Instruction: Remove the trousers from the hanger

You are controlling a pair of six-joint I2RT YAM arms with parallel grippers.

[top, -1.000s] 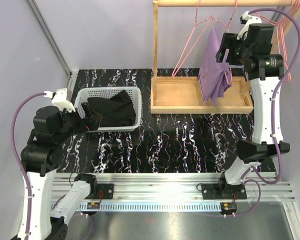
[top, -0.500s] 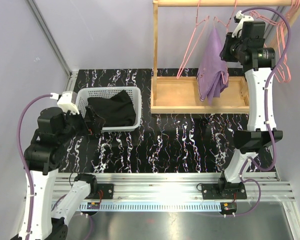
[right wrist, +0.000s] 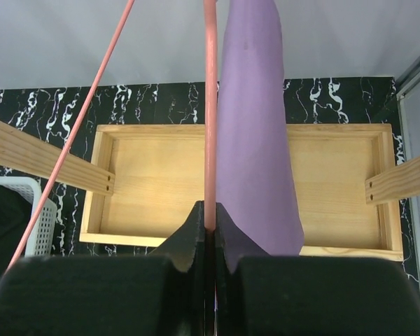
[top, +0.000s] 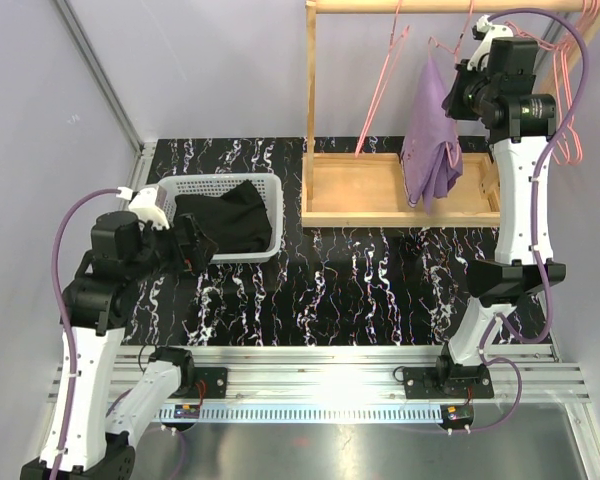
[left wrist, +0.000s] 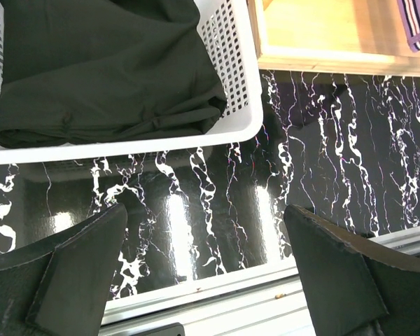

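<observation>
Hanger wire [right wrist: 210, 105] disappears between closed right fingers [right wrist: 193, 234], beside purple trousers [right wrist: 255, 140].

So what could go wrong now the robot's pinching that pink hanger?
The right gripper is shut on just the thin wire of the pink hanger, so it might twist or slip. The purple trousers hang loosely, and a tug could drop them into the wooden tray below. The left gripper sits open over by the basket, probably too far away to catch them.
</observation>
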